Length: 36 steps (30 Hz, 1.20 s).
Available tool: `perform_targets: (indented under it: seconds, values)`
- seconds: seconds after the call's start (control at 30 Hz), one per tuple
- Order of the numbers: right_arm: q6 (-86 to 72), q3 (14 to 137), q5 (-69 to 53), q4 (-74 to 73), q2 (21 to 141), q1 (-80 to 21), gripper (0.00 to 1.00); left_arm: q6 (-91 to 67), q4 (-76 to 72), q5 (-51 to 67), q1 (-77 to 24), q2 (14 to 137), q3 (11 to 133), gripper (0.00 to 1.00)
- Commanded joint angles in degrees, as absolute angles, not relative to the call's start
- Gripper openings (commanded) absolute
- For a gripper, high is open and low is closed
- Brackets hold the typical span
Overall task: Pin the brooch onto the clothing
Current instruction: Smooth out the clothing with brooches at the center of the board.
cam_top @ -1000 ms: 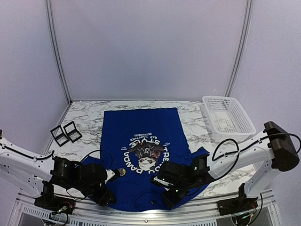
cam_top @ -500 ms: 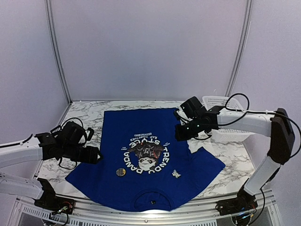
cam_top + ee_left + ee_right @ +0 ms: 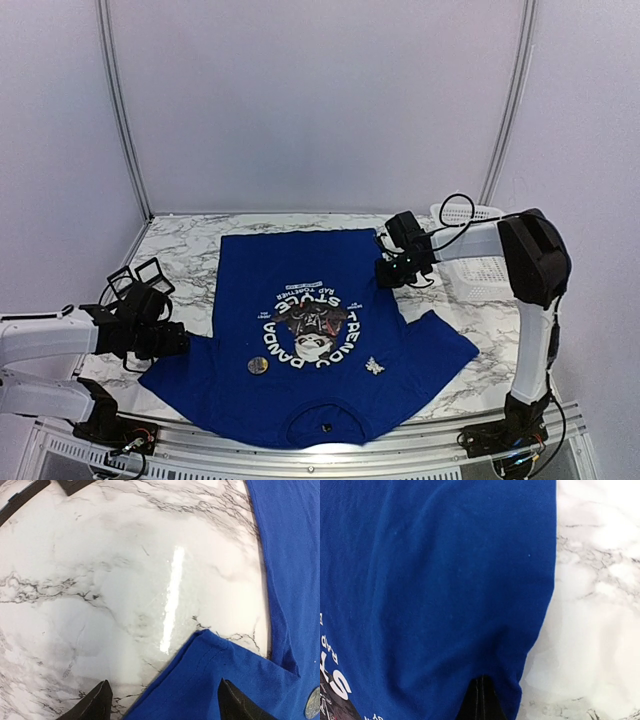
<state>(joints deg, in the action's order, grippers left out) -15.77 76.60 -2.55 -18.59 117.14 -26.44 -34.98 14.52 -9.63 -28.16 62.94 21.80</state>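
The clothing [image 3: 300,330], a royal-blue T-shirt with a panda print, lies flat on the marble table, collar toward me. A round brooch [image 3: 257,365] rests on it left of the print, and a small pale brooch [image 3: 375,368] sits right of the print. My left gripper [image 3: 178,340] is open just above the tip of the left sleeve [image 3: 215,670], its fingers standing either side of the sleeve's edge with nothing held. My right gripper [image 3: 384,272] is shut at the shirt's right edge, where the blue cloth [image 3: 445,580] puckers around its closed fingertips [image 3: 481,700].
A white basket [image 3: 485,245] stands at the back right beside the right arm. Two black open frames [image 3: 140,282] lie at the left, also seen in the left wrist view as black frames [image 3: 20,500]. Bare marble [image 3: 125,580] lies between them and the sleeve.
Both arms left the near edge: the left one went to the left sleeve and opened, the right one to the shirt's far right edge. The shirt now lies spread with both brooches showing.
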Motion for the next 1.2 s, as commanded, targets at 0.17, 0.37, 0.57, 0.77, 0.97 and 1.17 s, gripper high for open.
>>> perform_targets:
  seconds: [0.17,0.37,0.57,0.77,0.97,1.17]
  values:
    - [-13.5,83.4,-0.3,-19.1,123.0,-26.1,0.00,-54.2,25.9,-19.6,-28.0,45.4,14.4,0.84]
    - [-11.3,88.3,-0.3,-23.2,123.2,-26.2,0.00,-52.8,27.5,-22.5,-28.2,40.3,15.1,0.99]
    - [-7.9,88.3,2.6,-27.3,112.0,-28.1,0.00,-32.9,20.4,-25.8,-28.2,47.9,28.2,0.99]
    - [-12.8,75.5,4.1,-32.3,99.4,-32.7,0.00,-17.4,6.1,-16.8,-28.2,70.1,40.3,0.92]
    - [-20.6,60.8,-0.3,-37.2,90.3,-42.1,0.00,-5.8,6.8,-9.4,-28.2,95.6,61.0,0.49]
    - [-31.3,48.4,-3.6,-37.7,84.3,-46.8,0.00,-1.0,13.3,-10.0,-28.2,113.8,76.5,0.26]
